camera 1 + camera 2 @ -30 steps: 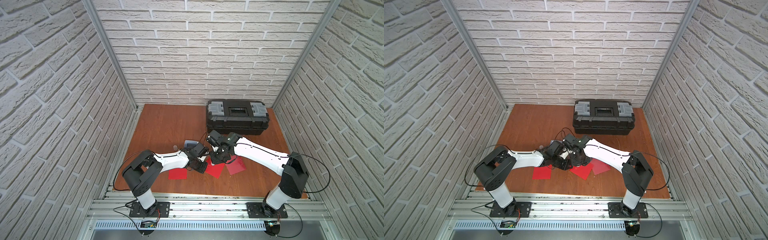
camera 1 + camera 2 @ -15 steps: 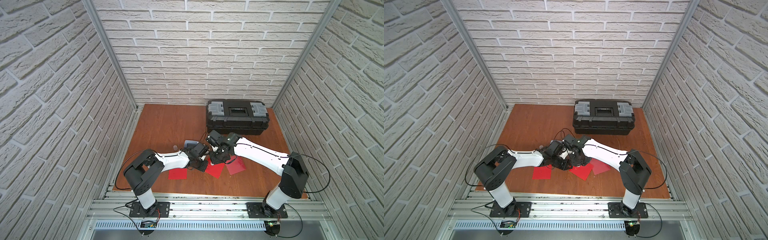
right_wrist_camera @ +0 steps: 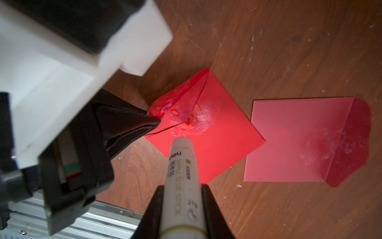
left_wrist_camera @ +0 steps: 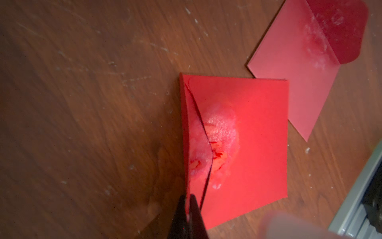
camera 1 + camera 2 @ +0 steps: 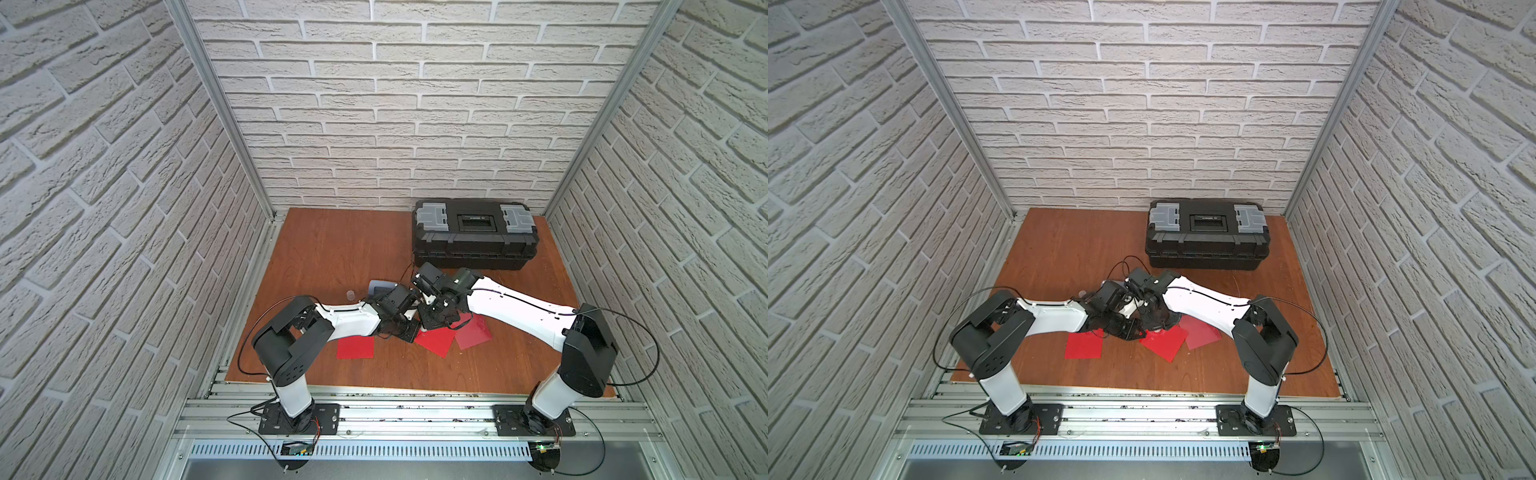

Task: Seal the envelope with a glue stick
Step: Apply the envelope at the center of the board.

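In front of the black plastic toolbox (image 5: 473, 241), a two-armed robot readies a bright red square paper envelope (image 3: 217, 149) for sealing.
The left jaws are pinched tight on its curved flap (image 3: 179, 103), holding it up off the brown wooden desk (image 5: 332, 249) so the glue-smeared patch beneath lies bare. The right jaws clamp the white cylindrical glue stick (image 3: 183, 171), tip near that patch, apparently poised to dab.

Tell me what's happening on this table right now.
The left gripper is shut on the raised flap of a bright red envelope lying on the table. The right gripper is shut on the glue stick, whose tip points at a white glue smear under that flap. The flap isn't pressed down yet. A paler envelope lies beside it.
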